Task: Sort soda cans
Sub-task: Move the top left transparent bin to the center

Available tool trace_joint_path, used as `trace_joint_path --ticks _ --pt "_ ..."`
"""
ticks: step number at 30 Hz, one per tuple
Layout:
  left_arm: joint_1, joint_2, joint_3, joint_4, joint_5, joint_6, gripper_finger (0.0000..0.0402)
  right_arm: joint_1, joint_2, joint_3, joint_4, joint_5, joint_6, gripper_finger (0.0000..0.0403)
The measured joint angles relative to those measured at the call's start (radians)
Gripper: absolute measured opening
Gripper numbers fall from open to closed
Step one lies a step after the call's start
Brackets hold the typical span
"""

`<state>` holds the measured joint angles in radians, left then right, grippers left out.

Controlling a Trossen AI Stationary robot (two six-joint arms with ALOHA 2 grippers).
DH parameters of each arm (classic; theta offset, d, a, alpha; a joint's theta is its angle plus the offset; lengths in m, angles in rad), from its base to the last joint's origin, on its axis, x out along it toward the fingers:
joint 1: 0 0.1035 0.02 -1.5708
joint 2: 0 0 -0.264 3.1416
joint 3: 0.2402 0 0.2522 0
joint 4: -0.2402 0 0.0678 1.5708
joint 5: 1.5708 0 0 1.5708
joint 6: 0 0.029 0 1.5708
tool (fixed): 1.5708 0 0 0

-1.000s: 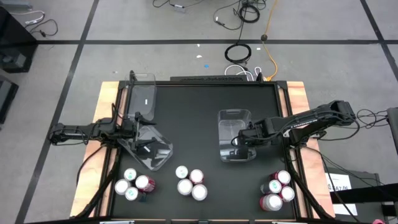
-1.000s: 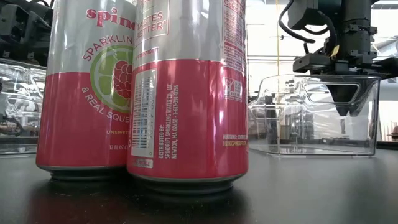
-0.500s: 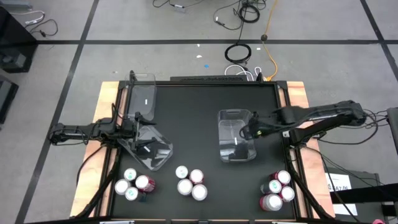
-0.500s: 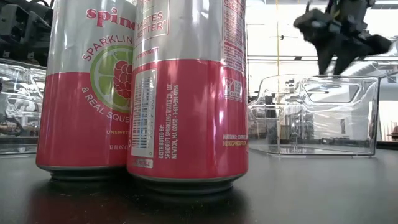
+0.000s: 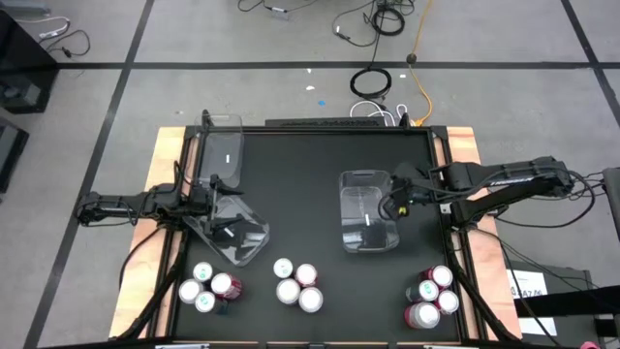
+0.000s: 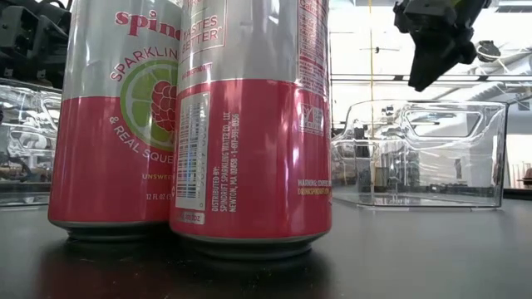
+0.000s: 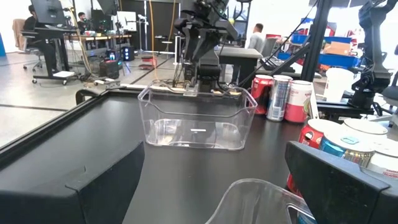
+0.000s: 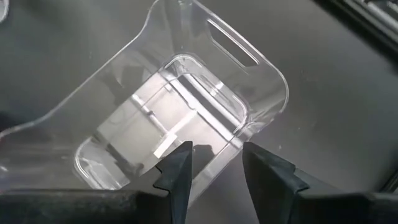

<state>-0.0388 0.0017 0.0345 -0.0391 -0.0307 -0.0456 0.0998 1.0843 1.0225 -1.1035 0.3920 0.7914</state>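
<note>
High view: black table (image 5: 300, 174) holding three clear plastic bins and three groups of soda cans along its near edge. Left can group (image 5: 209, 287), four cans, stands near the table's left front corner; middle can group (image 5: 295, 284), four cans with silver tops, stands at the centre front; right can group (image 5: 431, 296), about four cans, stands near the right front corner. All cans upright, none held. First bin (image 5: 222, 150) lies at the rear left of the table. Second bin (image 5: 232, 231) sits tilted just in front of it, at the left gripper (image 5: 209, 206), whose fingers stand wide apart at the bin's rim, nothing clamped between them; left wrist view shows those two dark fingers (image 7: 96, 186) spread to either side with the curved bin rim between them. Third bin (image 5: 367, 211) sits right of centre, upright and with no cans in it. Right gripper (image 5: 395, 202) hangs above that bin's right side, the arm reaching in from the table's right edge. Right wrist view looks down into the third bin (image 8: 186, 118), and the two fingers (image 8: 180, 171) stand slightly apart with a narrow gap, closed on nothing. Low view: two pink and silver cans (image 6: 249, 124) fill the foreground, touching side by side; the third bin (image 6: 424, 154) stands behind them to the right, the right gripper (image 6: 432, 50) raised clear above its rim. Left wrist view also shows cans (image 7: 283, 96) beyond the third bin and people in the room behind.
</note>
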Motion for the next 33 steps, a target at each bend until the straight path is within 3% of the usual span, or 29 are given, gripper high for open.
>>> trace_joint_path --ticks 13,33 --pt "0.000 0.000 0.000 0.000 0.000 0.000 0.0398 0.050 -0.002 -0.001 0.156 -0.057 -0.112 0.0132" --pt "-0.001 0.000 0.000 0.011 0.000 -0.002 0.0398 0.099 -0.002 -0.002 0.331 -0.052 0.245 0.0132"
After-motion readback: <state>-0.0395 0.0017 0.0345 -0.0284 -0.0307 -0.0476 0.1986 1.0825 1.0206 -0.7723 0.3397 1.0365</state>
